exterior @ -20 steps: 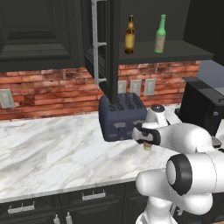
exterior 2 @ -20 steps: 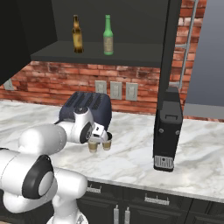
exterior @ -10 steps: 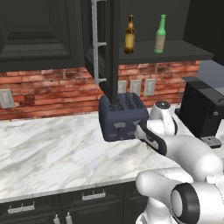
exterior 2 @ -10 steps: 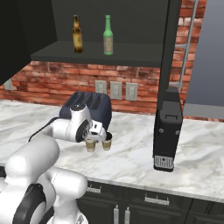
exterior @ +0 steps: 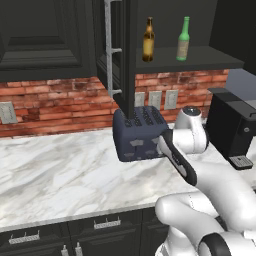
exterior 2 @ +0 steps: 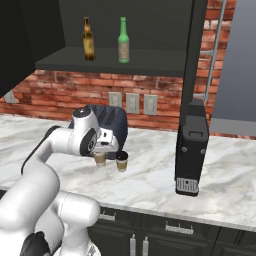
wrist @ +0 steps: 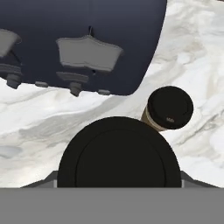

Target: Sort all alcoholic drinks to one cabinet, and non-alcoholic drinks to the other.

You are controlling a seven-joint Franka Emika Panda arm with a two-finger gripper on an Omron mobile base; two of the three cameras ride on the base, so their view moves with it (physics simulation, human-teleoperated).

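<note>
Two alcoholic drinks stand upright on the open upper cabinet's shelf: an amber bottle [exterior: 148, 40] [exterior 2: 88, 39] and a green bottle [exterior: 183, 39] [exterior 2: 123, 40]. Two non-alcoholic drinks, tan cups with dark lids, are in front of the toaster, one on the marble counter and the other held just off it. My gripper [exterior 2: 101, 152] is down over the left cup [exterior 2: 100, 159] and shut on it. That cup's dark lid [wrist: 119, 153] hides my fingertips in the hand view. The other cup [exterior 2: 121, 161] [wrist: 169, 108] stands free just beside it.
A dark blue toaster [exterior: 140, 132] [exterior 2: 112, 122] [wrist: 83, 43] sits right behind the cups. A black coffee machine [exterior: 235, 125] [exterior 2: 191, 145] stands to the right. The open cabinet's door [exterior: 117, 50] juts out over the counter, and a closed cabinet [exterior: 45, 40] hangs to the left.
My arm's elbow has swung down and back while the hand rose with the left cup. That cup has shifted slightly left and up beside the other cup.
</note>
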